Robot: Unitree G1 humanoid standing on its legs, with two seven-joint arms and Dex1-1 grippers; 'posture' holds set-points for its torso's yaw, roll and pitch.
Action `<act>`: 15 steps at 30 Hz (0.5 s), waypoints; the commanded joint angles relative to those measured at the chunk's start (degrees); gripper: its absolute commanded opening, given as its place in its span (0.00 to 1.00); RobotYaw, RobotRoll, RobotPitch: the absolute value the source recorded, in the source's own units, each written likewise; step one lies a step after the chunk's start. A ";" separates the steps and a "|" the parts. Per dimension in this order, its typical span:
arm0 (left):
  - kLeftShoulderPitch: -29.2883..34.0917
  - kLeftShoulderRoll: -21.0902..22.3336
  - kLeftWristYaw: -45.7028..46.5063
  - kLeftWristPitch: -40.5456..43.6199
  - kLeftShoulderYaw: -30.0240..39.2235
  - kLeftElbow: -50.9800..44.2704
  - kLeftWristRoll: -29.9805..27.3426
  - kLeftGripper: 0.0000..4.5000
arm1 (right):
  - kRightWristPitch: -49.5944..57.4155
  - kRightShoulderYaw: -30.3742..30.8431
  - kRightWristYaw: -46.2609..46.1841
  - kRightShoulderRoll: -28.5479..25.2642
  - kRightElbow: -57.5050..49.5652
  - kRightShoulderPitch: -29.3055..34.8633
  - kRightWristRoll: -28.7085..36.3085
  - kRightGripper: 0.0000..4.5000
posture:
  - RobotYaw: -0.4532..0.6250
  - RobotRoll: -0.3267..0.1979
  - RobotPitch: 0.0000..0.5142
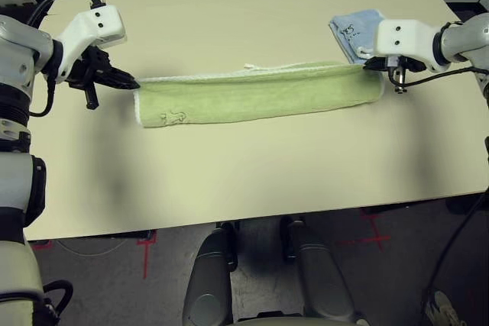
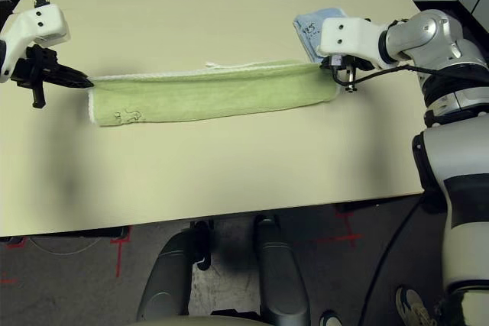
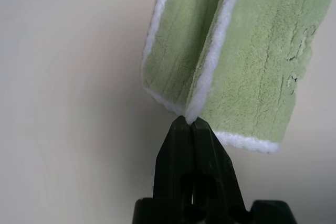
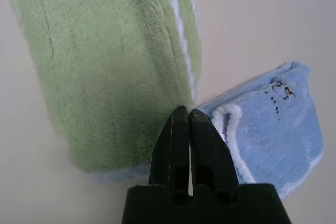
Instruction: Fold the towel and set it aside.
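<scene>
Left fingers (image 3: 191, 121): pressed together, tips pinching the white edging at the towel's (image 1: 260, 93) logo end, right at the corner of the upper layer.
Right fingers (image 4: 188, 113): pressed together too, tips against the far edge of the towel's other end; I judge they grip the edging there, though the pinch itself is hard to see.
Towel: a long, narrow strip being doubled lengthwise, the upper layer's far edge still held up off the surface (image 1: 252, 173), stretched between the two arms, logo (image 1: 174, 117) facing up at the left arm's end.
Blue cloth (image 1: 353, 30): folded, touching the towel's right-arm end on the side away from the robot.
Step in hand: likely laying the held long edge down and releasing both ends.
How to do it well: keep the upper layer's corner caught in each pinch, lift just clear of the surface, carry the held long edge across with both arms together, line up the white edges before letting go.
Watch out: the right fingers sit so close to the blue cloth that it could be snagged or dragged along.
</scene>
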 commanded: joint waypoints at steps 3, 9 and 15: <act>0.91 1.01 0.12 -0.70 1.51 2.19 2.68 0.01 | 1.06 -0.36 -5.00 0.20 0.70 -1.50 -4.22 0.00 | 0.37 0.62 0.50; 0.86 0.30 1.22 -1.81 2.09 3.50 3.34 0.01 | -0.16 0.39 -4.78 0.62 0.74 -1.68 -7.28 0.00 | 0.37 0.62 0.51; 0.22 -1.03 4.13 -4.18 2.64 5.51 3.89 0.01 | 0.38 0.15 -4.95 0.50 0.86 -1.54 -9.14 0.00 | 0.37 0.62 0.50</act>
